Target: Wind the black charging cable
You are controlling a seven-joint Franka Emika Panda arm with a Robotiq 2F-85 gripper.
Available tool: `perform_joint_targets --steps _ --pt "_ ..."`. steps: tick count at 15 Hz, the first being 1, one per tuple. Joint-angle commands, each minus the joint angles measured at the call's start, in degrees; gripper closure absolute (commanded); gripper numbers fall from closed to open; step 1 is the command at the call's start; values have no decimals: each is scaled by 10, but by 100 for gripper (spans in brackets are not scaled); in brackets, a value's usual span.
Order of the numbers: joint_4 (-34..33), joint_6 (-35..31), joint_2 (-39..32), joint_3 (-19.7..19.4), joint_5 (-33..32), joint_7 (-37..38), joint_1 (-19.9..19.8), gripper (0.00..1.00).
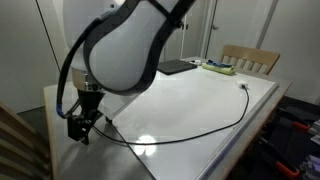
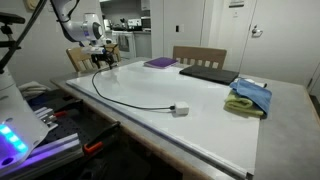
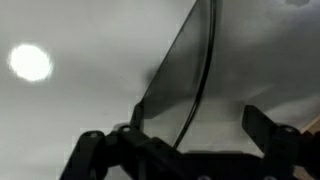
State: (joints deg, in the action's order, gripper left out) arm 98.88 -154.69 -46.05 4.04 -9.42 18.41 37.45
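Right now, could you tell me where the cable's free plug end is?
In an exterior view, the plug end lies on the white table at its far left end, under the gripper.

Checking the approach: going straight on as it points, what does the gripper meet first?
The gripper would likely meet the black charging cable first, then the white table; depth unclear.

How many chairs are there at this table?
2: a far chair behind the laptop, and an end chair at the table's short side beside the robot arm. More may sit out of view.
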Motion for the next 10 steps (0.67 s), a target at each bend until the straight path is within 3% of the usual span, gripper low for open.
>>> perform_joint_targets --steps 1,4,5,6,10 --pt "6 -8 -6 0 12 0 -3 0" --pt "12 -15 -4 2 13 -2 -5 0" --pt "13 -17 -3 1 13 -2 -4 17" --pt "15 -19 -2 1 12 -2 -4 27" --pt "30 -28 9 -2 11 3 -3 55"
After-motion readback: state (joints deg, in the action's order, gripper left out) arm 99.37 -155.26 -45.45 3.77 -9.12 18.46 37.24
